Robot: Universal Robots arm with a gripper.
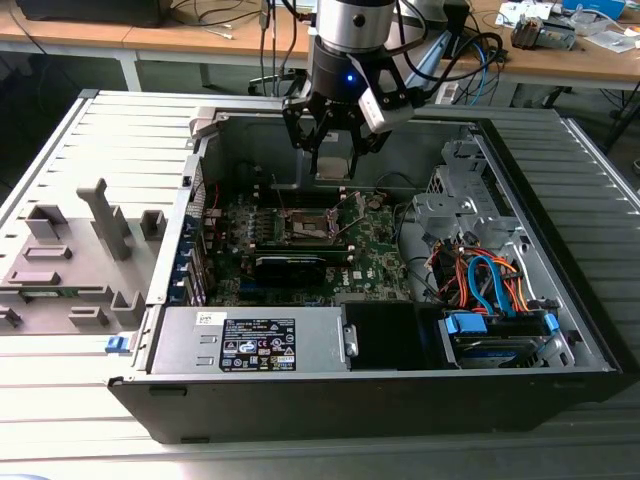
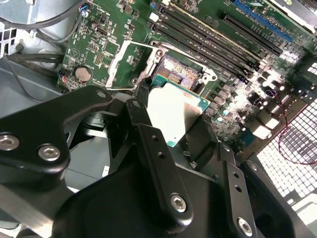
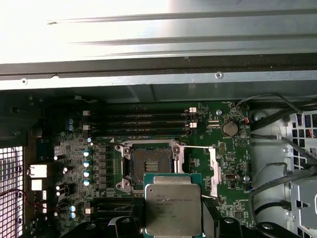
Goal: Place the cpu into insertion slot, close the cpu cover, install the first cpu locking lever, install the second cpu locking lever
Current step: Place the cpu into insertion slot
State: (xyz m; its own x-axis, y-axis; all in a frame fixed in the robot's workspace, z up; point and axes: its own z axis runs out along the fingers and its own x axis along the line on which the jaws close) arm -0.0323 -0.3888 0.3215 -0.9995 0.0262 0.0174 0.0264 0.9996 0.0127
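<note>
Below the gripper (image 1: 335, 160) gripping the cpu (image 3: 173, 208), the slot (image 3: 151, 166) is lying open and clear; the cover (image 3: 213, 171) is standing raised beside it, the case wall (image 1: 260, 150) crowding near the gripper.

The cpu (image 3: 173, 206) hangs above the insertion slot (image 3: 150, 166); they stand apart.

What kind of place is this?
Probably a robotics lab or electronics workshop: an opened computer case lies on a slatted metal table, wooden workbenches with cables stand behind, and a robot gripper holds a cpu over the green board.
</note>
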